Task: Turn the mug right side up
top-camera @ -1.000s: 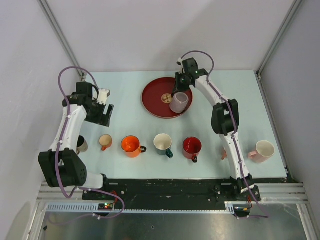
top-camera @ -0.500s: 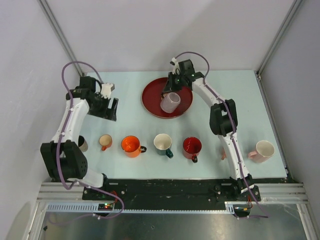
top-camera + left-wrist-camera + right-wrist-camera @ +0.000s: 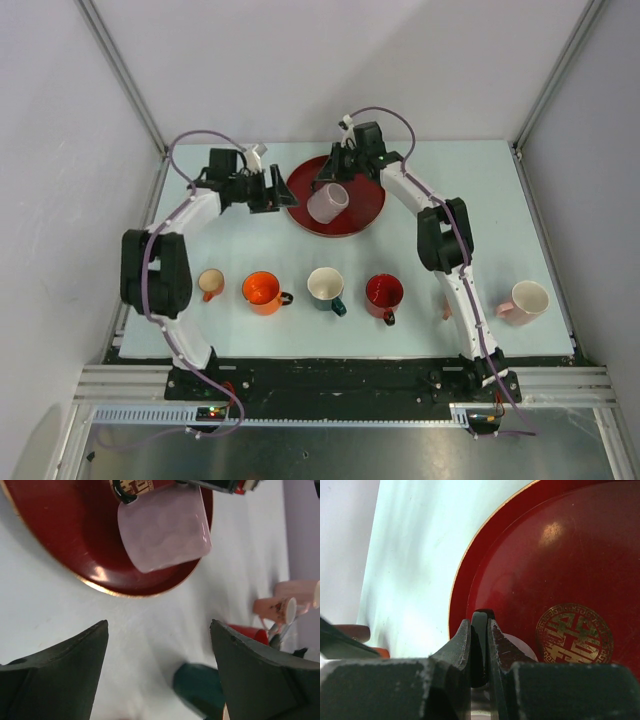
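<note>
A pale lilac mug (image 3: 328, 202) with a dark handle hangs tilted on its side over the round red tray (image 3: 366, 216). My right gripper (image 3: 336, 173) is shut on the handle; in the right wrist view the dark handle fills the gap at my right gripper (image 3: 480, 622), and a pale bit of the mug (image 3: 521, 650) shows beside the fingers. My left gripper (image 3: 285, 194) stands open just left of the tray's rim with nothing between its fingers. In the left wrist view the mug (image 3: 165, 530) lies ahead of my left gripper (image 3: 159, 625), over the tray (image 3: 65, 530).
A row of upright mugs stands nearer the arm bases: a small tan cup (image 3: 210, 283), an orange mug (image 3: 262, 292), a teal mug (image 3: 326, 287), a red mug (image 3: 384, 293) and a pink mug (image 3: 525, 301) at the far right.
My left arm has swung from the table's left side over to the tray's left rim. The right gripper has carried the mug leftwards over the tray and tipped it further.
</note>
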`<state>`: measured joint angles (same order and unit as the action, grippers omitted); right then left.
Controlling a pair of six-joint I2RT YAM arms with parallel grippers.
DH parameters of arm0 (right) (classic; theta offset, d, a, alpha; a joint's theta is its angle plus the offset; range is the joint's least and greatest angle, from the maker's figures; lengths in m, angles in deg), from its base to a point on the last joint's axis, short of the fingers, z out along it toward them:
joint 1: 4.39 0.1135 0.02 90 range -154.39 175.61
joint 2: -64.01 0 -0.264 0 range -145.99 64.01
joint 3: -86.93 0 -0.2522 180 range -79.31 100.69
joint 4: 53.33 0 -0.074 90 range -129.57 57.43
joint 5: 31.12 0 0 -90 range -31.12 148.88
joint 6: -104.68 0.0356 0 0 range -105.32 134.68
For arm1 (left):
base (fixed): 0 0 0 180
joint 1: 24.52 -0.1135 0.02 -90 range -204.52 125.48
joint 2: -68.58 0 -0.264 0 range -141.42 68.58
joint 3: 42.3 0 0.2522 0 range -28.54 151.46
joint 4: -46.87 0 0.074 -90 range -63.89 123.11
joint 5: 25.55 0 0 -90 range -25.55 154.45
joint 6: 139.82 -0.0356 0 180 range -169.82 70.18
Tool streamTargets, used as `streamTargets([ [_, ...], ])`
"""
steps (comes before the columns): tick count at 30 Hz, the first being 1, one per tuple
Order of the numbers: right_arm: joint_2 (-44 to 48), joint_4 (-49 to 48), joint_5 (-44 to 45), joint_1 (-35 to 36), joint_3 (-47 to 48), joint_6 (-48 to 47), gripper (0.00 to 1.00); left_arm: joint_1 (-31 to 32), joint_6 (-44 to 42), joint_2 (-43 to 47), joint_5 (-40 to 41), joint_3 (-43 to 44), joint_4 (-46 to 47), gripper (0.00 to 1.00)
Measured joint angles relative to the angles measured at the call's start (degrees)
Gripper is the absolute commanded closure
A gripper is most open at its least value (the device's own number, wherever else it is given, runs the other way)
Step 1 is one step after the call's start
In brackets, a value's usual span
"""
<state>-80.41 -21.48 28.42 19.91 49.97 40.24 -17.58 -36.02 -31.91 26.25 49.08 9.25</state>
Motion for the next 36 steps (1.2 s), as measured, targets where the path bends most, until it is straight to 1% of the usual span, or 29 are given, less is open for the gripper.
streamTargets([
  [2, 0.0, -0.59, -0.07, -0.02, -0.11, 0.85, 1.0, 0.55, 5.92, -2.67, -1.68, -2.45, 7.63, 0.15],
  [5, 0.0, -1.46, -0.33, -0.02, -0.15, 1.9, 1.0, 1.49, 14.14, -8.22, -3.37, -2.97, 17.94, 0.16],
  [8, 0.0, -2.12, -0.48, -0.04, -0.2, 2.38, 1.0, 2.05, 19.41, -12.61, -3.89, -2.21, 24.02, 0.17],
  [14, 0.0, -2.64, -0.72, -0.2, -0.33, 3.39, 1.0, 2.84, 24.39, -18.03, -3.89, 0.83, 28.96, 0.18],
  [21, 0.0, -3.23, -1.09, -0.59, -0.39, 4.7, 1.0, 3.85, 28.35, -23.04, -5.7, 5.31, 32.65, 0.24],
  [25, 0.04, -3.69, -1.31, -1.11, -0.39, 5.88, 1.0, 4.09, 31.93, -24.65, -7.69, 5.16, 35.82, 0.24],
  [30, 0.28, -3.69, -1.55, -1.29, -0.39, 6.4, 1.0, 4.02, 35.89, -24.94, -8.55, 3.28, 40.61, 0.18],
  [33, 0.59, -3.63, -1.51, -1.49, -0.74, 6.25, 1.0, 4.04, 36.79, -24.94, -8.68, 2.23, 42.32, 0.18],
  [36, 2.27, -4.85, -2.4, -1.84, -3.78, 5.62, 1.0, 4.11, 36.79, -24.98, -9.01, 2.19, 42.88, 0.19],
])
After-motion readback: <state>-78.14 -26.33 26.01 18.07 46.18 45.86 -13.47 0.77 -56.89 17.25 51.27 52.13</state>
